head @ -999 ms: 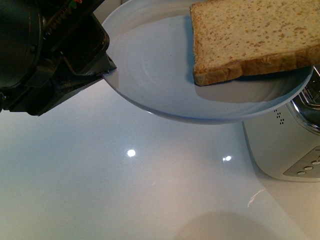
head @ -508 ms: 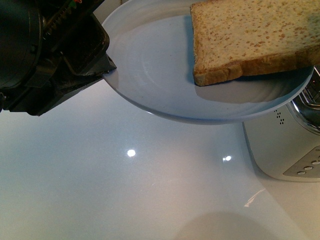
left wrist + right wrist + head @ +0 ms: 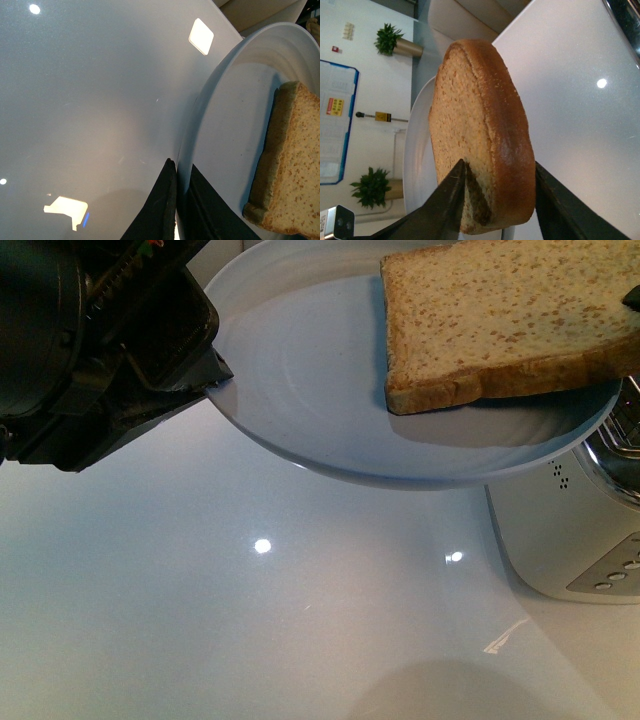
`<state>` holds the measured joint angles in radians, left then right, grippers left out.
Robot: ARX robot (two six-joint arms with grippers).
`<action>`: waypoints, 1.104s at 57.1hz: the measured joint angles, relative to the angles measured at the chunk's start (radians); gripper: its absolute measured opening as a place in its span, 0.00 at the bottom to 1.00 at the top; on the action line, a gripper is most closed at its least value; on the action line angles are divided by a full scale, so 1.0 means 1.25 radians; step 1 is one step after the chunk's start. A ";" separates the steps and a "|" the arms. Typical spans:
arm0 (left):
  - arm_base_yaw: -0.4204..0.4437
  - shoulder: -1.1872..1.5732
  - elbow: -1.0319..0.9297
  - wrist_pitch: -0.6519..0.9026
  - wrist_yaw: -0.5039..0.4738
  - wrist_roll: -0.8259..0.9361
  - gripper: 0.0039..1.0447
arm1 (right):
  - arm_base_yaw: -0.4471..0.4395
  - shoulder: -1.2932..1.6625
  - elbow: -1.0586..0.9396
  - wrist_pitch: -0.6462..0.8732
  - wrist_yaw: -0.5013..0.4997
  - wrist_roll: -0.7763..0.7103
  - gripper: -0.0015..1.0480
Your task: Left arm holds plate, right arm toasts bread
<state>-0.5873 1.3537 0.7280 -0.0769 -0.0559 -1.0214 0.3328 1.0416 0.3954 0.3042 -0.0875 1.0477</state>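
The pale blue-white plate (image 3: 300,370) is held tilted above the white counter. My left gripper (image 3: 215,380) is shut on its rim; in the left wrist view the jaws (image 3: 181,175) pinch the plate's edge (image 3: 230,115). The bread (image 3: 500,320) hangs just over the plate's right half and casts a shadow on it. It also shows in the left wrist view (image 3: 290,170). My right gripper (image 3: 498,162) is shut on the bread (image 3: 480,125), one finger on each face near its crust end. The plate (image 3: 417,150) lies behind the bread. Only a dark tip of the right gripper (image 3: 631,298) shows in front.
A silver toaster (image 3: 570,530) stands on the counter at the right, below the plate's right edge, its buttons (image 3: 620,575) facing me. The glossy white counter (image 3: 250,620) spreads below. Potted plants (image 3: 387,39) and a wall poster are far behind.
The bread has shifted slightly over the plate, its right end sinking a little. A dark tip of the right gripper has come into view at the right edge. Plate and left gripper are still.
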 joint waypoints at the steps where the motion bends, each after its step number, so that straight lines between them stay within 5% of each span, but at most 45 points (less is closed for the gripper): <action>1: 0.000 0.000 0.000 0.000 0.000 0.000 0.03 | 0.000 0.000 0.000 0.002 0.000 0.000 0.12; 7: 0.000 0.000 0.000 0.000 0.000 0.000 0.03 | 0.000 -0.001 0.000 0.002 -0.002 0.003 0.03; 37: 0.000 0.000 0.000 0.000 0.000 0.000 0.03 | -0.100 -0.110 0.106 -0.126 -0.042 -0.062 0.03; 48: 0.000 0.000 0.000 0.000 0.000 0.000 0.03 | -0.197 -0.139 0.197 -0.188 -0.042 -0.159 0.03; 63: 0.000 0.000 0.000 0.000 0.001 0.000 0.03 | -0.251 -0.120 0.206 -0.173 0.087 -0.419 0.03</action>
<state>-0.5873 1.3537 0.7280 -0.0769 -0.0551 -1.0218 0.0185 0.8913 0.6525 0.0875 0.0208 0.5243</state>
